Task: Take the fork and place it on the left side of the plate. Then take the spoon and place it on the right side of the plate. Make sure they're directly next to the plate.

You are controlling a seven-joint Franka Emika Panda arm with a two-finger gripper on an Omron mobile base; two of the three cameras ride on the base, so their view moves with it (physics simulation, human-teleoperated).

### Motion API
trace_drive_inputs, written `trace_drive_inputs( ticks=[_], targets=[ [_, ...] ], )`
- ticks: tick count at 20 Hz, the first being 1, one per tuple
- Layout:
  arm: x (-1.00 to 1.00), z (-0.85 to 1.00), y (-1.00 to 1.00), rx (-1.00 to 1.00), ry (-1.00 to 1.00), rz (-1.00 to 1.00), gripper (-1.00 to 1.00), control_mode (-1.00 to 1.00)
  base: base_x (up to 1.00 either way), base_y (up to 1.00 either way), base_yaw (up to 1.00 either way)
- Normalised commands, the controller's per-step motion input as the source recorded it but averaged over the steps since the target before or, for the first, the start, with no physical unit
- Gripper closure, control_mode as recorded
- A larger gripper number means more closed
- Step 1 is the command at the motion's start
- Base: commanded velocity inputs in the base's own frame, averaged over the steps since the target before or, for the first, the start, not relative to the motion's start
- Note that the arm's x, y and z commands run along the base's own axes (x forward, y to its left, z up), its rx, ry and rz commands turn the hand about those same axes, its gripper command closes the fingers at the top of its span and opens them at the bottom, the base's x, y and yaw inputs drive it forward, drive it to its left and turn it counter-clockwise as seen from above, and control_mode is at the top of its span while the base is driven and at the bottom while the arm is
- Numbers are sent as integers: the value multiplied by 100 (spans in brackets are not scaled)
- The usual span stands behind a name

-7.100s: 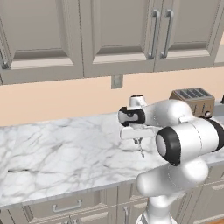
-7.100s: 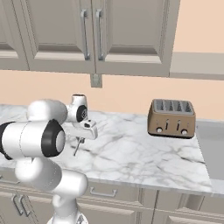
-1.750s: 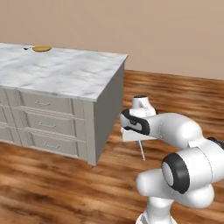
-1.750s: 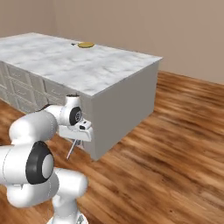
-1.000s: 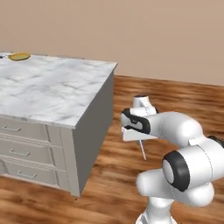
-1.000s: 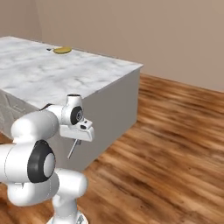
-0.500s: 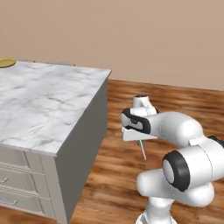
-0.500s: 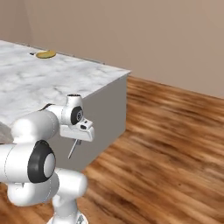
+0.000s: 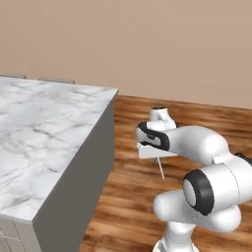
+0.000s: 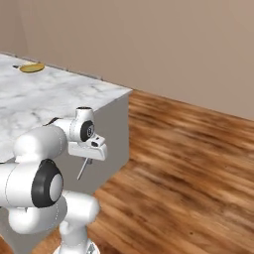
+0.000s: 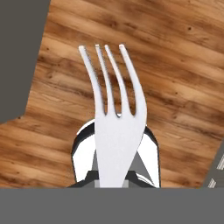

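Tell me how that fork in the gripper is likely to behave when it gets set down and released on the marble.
The fork looks like thin rigid metal, so it probably won't flex. It hangs by its handle from the shut gripper, so it may swing or pivot. Flat and smooth, it should lie still, though it might skid on the marble counter.

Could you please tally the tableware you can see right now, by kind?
Fork: 1, held in the shut gripper, hanging over the wood floor.
Plate: 1, yellow, on the far part of the marble counter.
Total: 2
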Motion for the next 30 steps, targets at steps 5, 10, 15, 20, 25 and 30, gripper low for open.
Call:
trace_drive_inputs(
  ticks=[5,10,15,20,25,30],
  targets=[
    [0,0,0,0,0,0,100,100,76,-32,0],
    [0,0,0,0,0,0,100,100,77,-32,0],
    [0,0,0,0,0,0,100,100,76,-33,0],
    [0,0,0,0,0,0,100,100,76,-34,0],
    [0,0,0,0,0,0,100,100,75,-34,0],
    [0,0,0,0,0,0,100,100,77,-34,0]
  ],
)
